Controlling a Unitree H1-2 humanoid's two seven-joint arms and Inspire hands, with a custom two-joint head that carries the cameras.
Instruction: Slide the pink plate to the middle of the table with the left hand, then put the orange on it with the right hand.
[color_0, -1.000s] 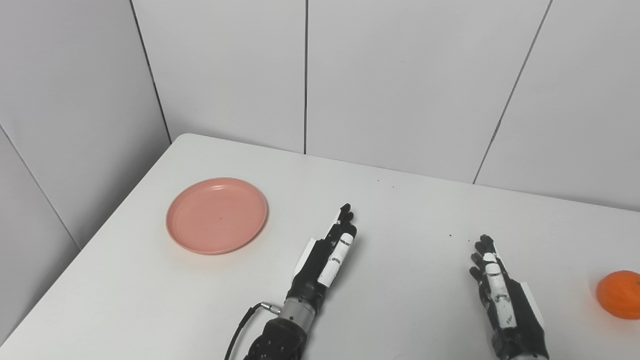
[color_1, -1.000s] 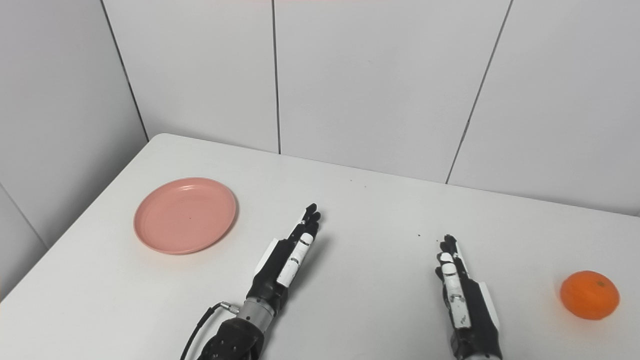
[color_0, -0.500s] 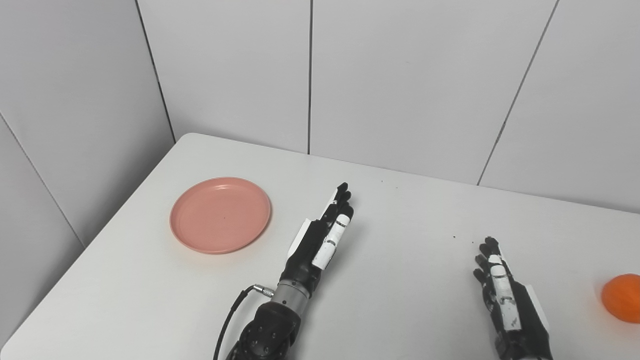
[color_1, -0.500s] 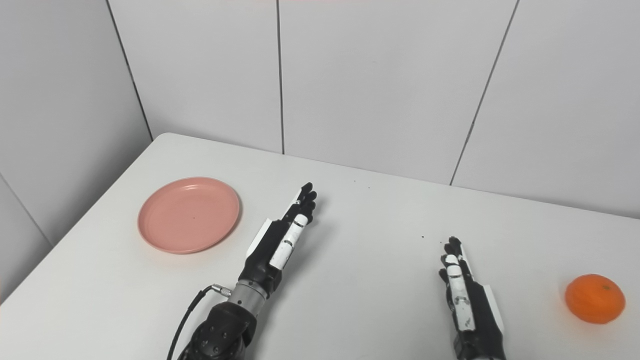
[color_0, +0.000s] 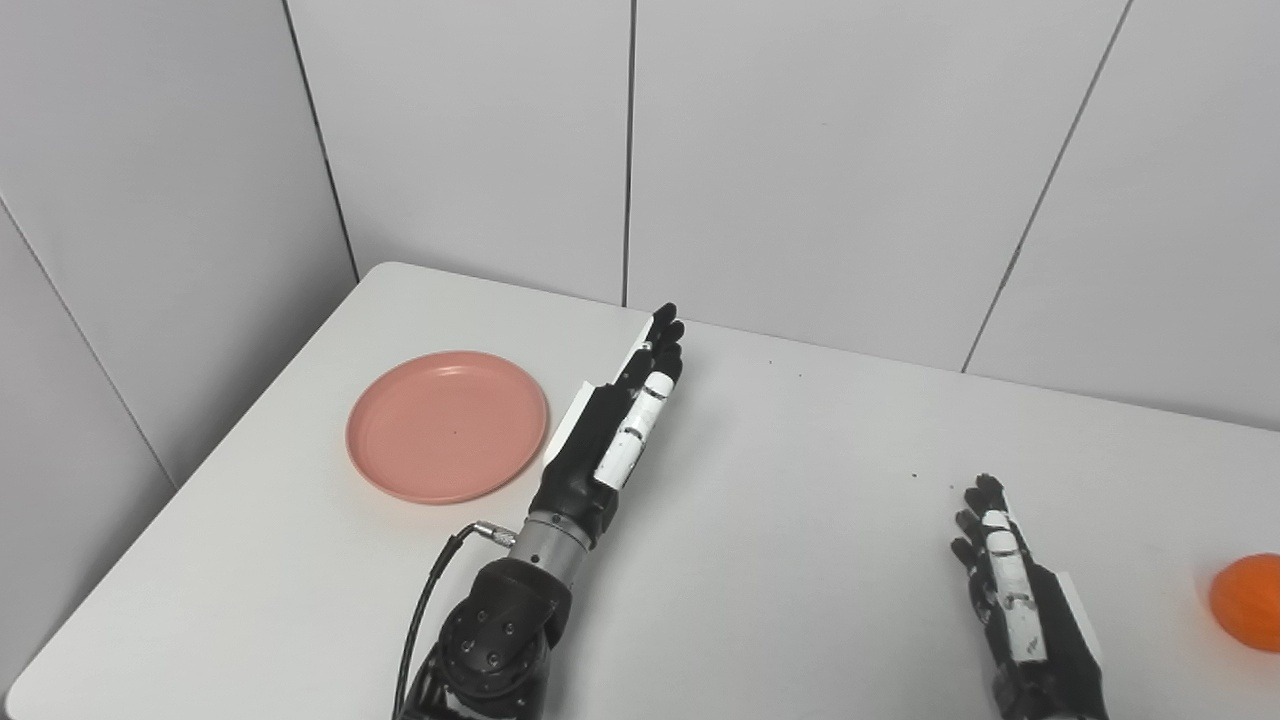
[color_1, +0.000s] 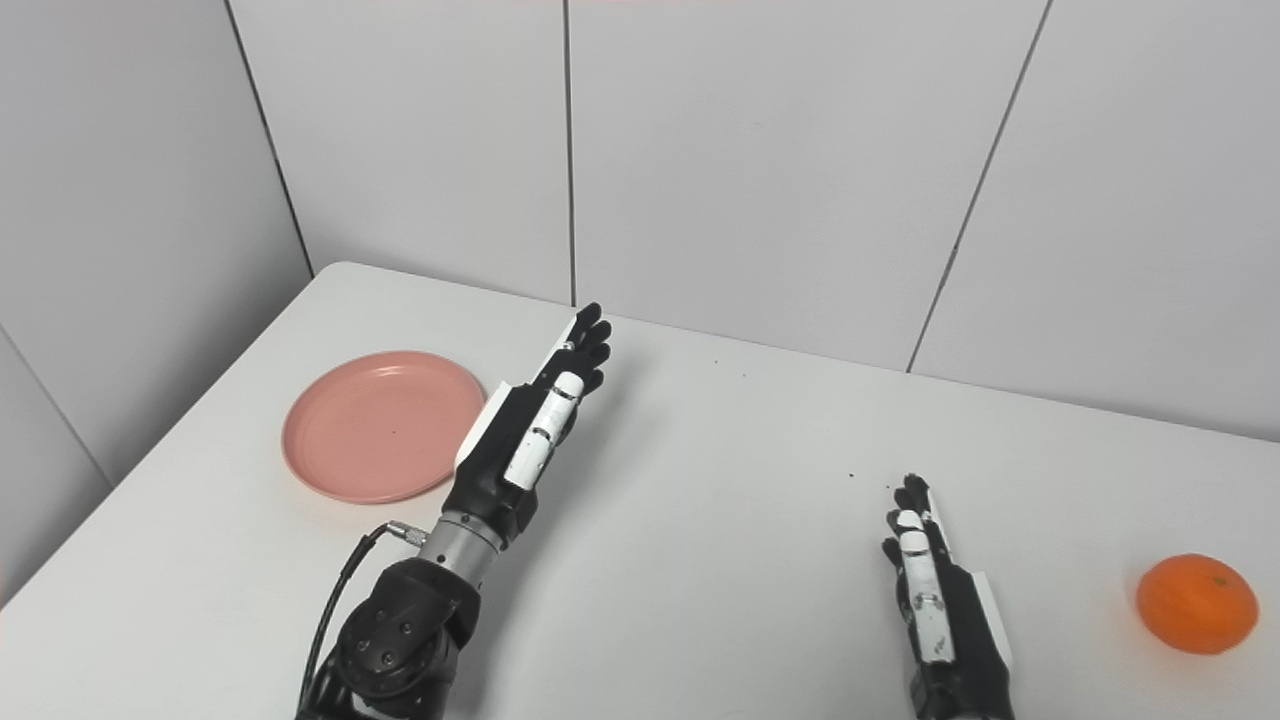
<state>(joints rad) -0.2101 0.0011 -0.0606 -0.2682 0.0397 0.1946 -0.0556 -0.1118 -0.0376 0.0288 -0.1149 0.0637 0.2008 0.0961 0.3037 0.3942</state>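
The left hand (color_0: 615, 435), fingers straight and empty, sits just right of the pink plate (color_0: 447, 425) at frame left, apparently poised to slide it. The right hand (color_1: 940, 600) waits flat and empty at the lower right, well short of the orange (color_1: 1197, 604) on the desk (color_1: 720, 470).

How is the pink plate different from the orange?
The pink plate is flat and wide; the orange is round like a ball and smaller across. The plate sits at the table's left side, right beside the left hand; the orange sits far right, apart from the right hand. The plate is pale pink, the orange bright orange. Both rest on the white table, untouched.
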